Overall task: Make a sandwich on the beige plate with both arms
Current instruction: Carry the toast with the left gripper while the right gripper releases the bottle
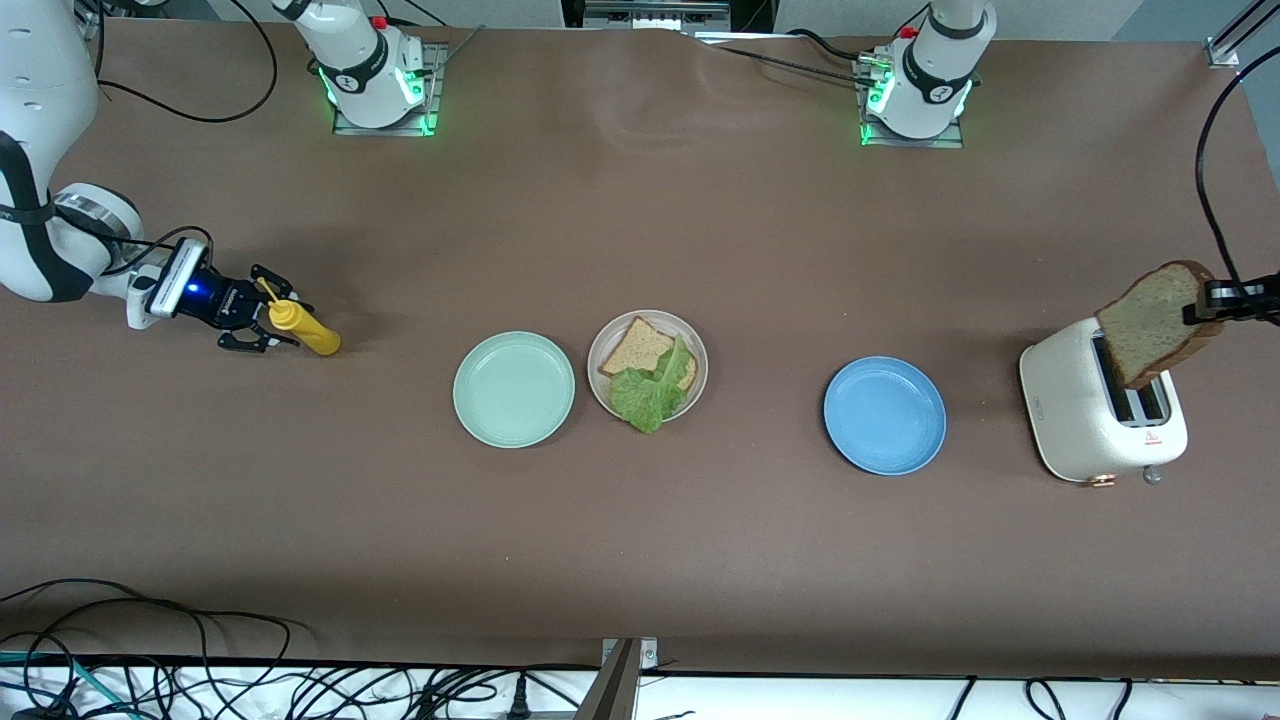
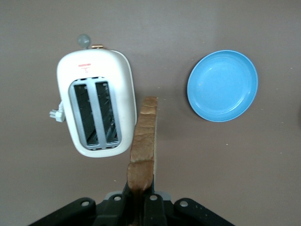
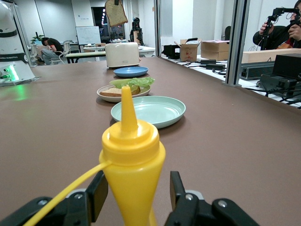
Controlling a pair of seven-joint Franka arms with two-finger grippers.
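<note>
Over the toaster (image 1: 1100, 415) our left gripper (image 1: 1205, 296) is clamped on the second bread slice (image 1: 1150, 325), next to be carried onto the lettuce (image 1: 650, 390) and bread on the beige plate (image 1: 700, 362), while our right gripper (image 1: 262, 318) stands open around the mustard bottle (image 1: 305, 328) on the worktop (image 1: 640, 550).

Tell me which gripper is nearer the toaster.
Left. The left gripper holds a bread slice just above the toaster; the right gripper is at the mustard bottle, at the right arm's end of the table.
</note>
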